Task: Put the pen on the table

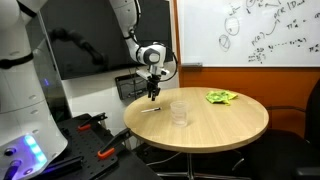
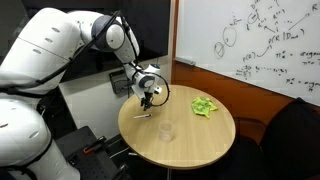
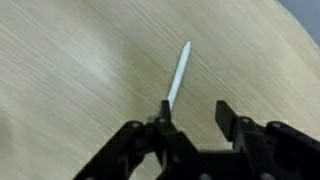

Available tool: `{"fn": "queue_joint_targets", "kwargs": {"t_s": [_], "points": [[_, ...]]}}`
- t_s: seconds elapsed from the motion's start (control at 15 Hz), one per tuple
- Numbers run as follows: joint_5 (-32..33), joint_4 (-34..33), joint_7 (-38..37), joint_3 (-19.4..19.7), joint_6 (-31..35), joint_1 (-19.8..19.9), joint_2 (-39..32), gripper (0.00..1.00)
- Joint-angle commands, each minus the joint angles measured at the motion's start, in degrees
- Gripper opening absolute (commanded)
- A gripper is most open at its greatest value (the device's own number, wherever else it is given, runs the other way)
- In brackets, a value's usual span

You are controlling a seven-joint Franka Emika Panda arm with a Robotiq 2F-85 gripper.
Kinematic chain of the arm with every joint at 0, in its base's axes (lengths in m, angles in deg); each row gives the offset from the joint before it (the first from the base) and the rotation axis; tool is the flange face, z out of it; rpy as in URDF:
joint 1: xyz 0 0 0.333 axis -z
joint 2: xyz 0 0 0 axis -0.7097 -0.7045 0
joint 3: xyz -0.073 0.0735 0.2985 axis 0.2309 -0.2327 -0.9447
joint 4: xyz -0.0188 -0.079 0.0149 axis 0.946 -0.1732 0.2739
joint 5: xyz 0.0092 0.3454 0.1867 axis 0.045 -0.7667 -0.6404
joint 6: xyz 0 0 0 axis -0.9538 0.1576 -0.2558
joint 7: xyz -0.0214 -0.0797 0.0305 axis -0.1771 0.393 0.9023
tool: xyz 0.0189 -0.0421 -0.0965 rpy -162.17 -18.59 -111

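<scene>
Left of the glass: the gripper (image 1: 152,95) hangs low over the table (image 1: 230,120), nose down, near the rim.
Hand: jaws apart! In the wrist view the two fingers (image 3: 228,112) stand wide with bare wood between them, clamped on nothing.
Pen: lying flat on the table, left of the glass and under the gripper. It shows as a thin pale line in an exterior view (image 1: 149,110) and as a faint sliver in another (image 2: 140,115).
Pen, close up: in the wrist view the pen (image 3: 179,75) runs away from the gripper (image 3: 193,118) across the grain. Its near end lies on the table, well below the fingers.
Glass: upright near the middle of the table (image 1: 180,112), apart from the pen and untouched.
Right of the glass: a green scrap (image 1: 221,97) lies well clear of the action.
Step in hand: the let-go. With the pen down and the jaws spread, I judge the placing all but done.
Next move: it calls for a straight, slow lift, jaws kept wide.
Watch for: a thin round pen will likely roll at the lightest nudge, and the rim is not far off on the side away from the glass.
</scene>
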Motion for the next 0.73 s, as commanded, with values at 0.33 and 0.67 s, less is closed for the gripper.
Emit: {"fn": "queue_joint_targets", "kwargs": {"t_s": [0.33, 0.67], "points": [[13.07, 9.49, -3.31, 6.31, 4.15, -6.37, 13.52, 1.00], [19.99, 15.73, -5.15, 7.35, 3.69, -6.90, 22.13, 1.00]]}}
